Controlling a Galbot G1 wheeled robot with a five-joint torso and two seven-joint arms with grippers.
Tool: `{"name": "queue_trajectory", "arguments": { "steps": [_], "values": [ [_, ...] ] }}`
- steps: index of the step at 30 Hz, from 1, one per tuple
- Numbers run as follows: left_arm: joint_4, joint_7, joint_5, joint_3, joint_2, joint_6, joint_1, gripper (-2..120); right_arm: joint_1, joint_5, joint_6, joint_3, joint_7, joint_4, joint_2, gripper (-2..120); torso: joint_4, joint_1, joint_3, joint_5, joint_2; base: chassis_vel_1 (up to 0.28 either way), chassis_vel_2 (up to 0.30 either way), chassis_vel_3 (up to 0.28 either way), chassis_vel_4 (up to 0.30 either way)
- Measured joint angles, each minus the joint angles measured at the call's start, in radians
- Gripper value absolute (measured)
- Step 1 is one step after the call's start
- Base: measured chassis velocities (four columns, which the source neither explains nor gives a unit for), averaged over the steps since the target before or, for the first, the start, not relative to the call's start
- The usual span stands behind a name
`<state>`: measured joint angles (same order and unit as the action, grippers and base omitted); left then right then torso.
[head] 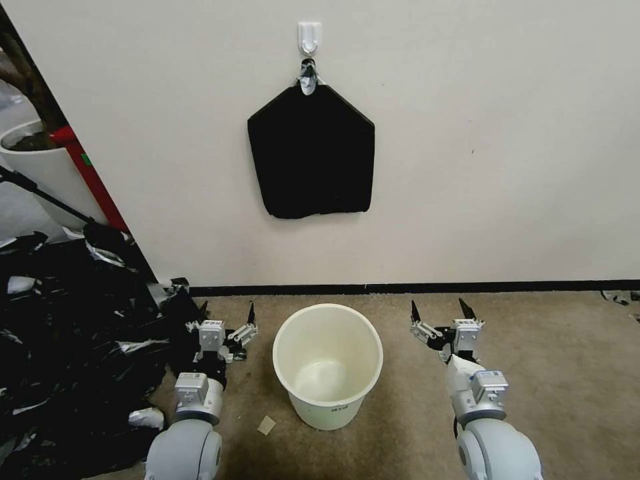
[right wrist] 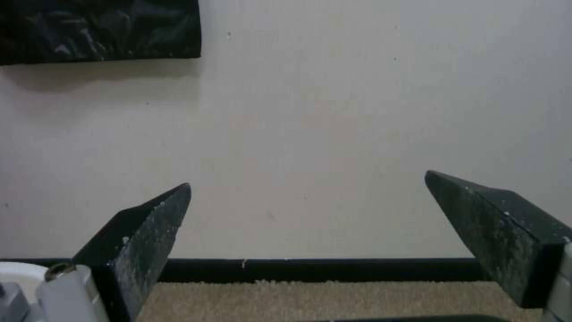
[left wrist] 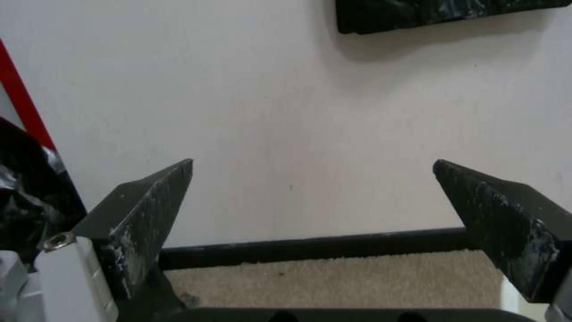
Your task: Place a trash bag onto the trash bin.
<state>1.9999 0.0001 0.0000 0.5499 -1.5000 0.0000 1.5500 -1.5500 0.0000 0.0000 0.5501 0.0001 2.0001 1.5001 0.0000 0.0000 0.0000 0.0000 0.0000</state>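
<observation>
The trash bin (head: pixel 320 408), a round cream-white bucket, stands upright and empty on the carpet close to the wall. Its rim (right wrist: pixel 13 267) shows at the edge of the right wrist view. My left gripper (head: pixel 227 312) hovers just left of the bin, open, with nothing between its fingers (left wrist: pixel 149 205). To the bin's right, at about the same height, my right gripper (head: pixel 439 309) is open and empty too, fingers (right wrist: pixel 143 228) pointing at the wall. The trash bag pack hangs on the wall above the bin.
A flat black five-sided pack (head: pixel 311 153) hangs from a white wall hook (head: pixel 309 37) above the bin. A big heap of black plastic bags (head: pixel 67 333) covers the floor on the left. Behind it stand a white planter pot (head: pixel 40 167) and a red post (head: pixel 90 177).
</observation>
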Motion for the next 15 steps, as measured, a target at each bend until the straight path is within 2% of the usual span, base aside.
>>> {"name": "queue_trajectory", "arguments": {
  "steps": [15],
  "values": [
    [0.0, 0.0, 0.0, 0.0, 0.0, 0.0, 0.0, 100, 0.0, 0.0, 0.0, 0.0, 0.0, 0.0, 0.0, 100, 0.0, 0.0, 0.0, 0.0, 0.0, 0.0, 0.0, 0.0, 0.0]
  ]
}}
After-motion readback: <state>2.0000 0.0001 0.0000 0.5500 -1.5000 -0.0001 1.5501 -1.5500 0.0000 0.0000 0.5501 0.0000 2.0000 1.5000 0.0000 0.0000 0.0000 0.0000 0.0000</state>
